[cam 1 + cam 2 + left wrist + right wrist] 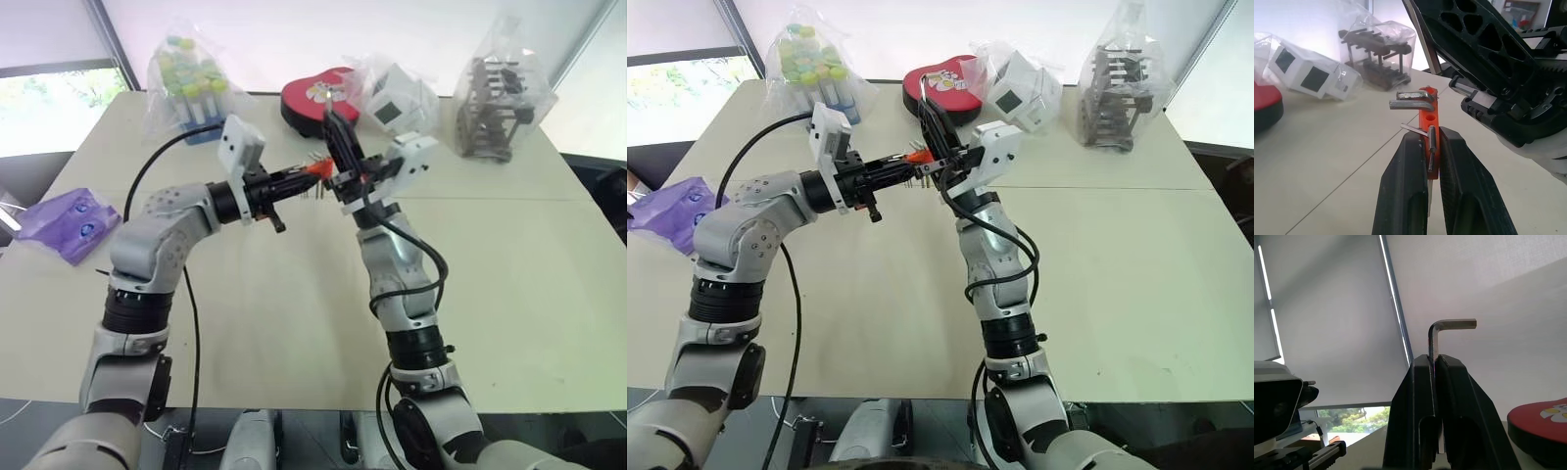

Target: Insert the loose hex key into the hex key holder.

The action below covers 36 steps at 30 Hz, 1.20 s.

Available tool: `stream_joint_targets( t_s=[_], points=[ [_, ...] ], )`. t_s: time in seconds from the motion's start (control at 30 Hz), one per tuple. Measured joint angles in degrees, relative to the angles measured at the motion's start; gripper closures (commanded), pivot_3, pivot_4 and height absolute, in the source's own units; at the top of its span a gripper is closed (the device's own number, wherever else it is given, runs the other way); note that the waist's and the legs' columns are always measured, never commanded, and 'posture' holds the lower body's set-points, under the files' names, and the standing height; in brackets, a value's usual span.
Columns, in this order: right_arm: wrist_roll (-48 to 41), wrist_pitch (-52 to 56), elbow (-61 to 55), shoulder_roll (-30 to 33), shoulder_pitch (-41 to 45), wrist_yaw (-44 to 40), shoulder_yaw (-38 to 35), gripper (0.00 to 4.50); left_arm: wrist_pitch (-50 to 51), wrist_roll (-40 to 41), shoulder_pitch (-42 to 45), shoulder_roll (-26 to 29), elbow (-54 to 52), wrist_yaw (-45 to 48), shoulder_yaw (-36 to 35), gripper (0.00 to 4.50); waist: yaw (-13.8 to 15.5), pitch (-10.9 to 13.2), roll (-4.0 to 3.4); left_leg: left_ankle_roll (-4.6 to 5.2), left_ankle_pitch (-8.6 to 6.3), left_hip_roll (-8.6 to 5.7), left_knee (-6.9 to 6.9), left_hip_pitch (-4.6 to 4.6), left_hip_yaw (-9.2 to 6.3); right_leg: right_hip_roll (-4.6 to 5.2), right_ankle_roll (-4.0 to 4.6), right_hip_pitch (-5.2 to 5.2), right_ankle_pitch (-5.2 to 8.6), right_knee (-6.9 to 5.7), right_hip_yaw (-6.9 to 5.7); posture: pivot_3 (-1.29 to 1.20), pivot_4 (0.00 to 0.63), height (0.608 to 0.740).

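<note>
Beige bench (294, 294) below, both arms raised mid-scene: left gripper (1431, 147) fingers clamped on the hex key holder (1431, 115) (orange-red), right gripper (1436, 363) fingers pinching the loose hex key (1442, 330), just beside it.

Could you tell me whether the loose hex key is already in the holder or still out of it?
Out. The loose hex key is clamped in the right gripper, apart from the hex key holder held in the left gripper.

Silver-grey jointed arms, black cables looped alongside, white wrist camera boxes, black-fingered pincers.
</note>
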<state>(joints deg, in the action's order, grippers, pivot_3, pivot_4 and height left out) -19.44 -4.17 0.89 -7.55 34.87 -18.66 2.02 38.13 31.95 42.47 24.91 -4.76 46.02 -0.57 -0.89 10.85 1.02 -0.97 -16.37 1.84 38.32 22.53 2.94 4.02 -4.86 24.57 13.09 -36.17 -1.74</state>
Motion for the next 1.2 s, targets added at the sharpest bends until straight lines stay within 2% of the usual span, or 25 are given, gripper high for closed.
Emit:
stream_joint_targets(
  t_s=[1.2],
  points=[
    [0.1,-3.8,3.4,0.0,-0.1,-0.3,0.1,4.46,3.8,3.7,0.4,-0.1,-1.0,-2.1,-0.7,4.50,0.0,0.0,0.00,0.00,0.00,0.00,0.00,0.00,-0.01,0.00,0.00,0.00,0.00,0.00,0.00,0.00,0.150,0.740]
  ],
)
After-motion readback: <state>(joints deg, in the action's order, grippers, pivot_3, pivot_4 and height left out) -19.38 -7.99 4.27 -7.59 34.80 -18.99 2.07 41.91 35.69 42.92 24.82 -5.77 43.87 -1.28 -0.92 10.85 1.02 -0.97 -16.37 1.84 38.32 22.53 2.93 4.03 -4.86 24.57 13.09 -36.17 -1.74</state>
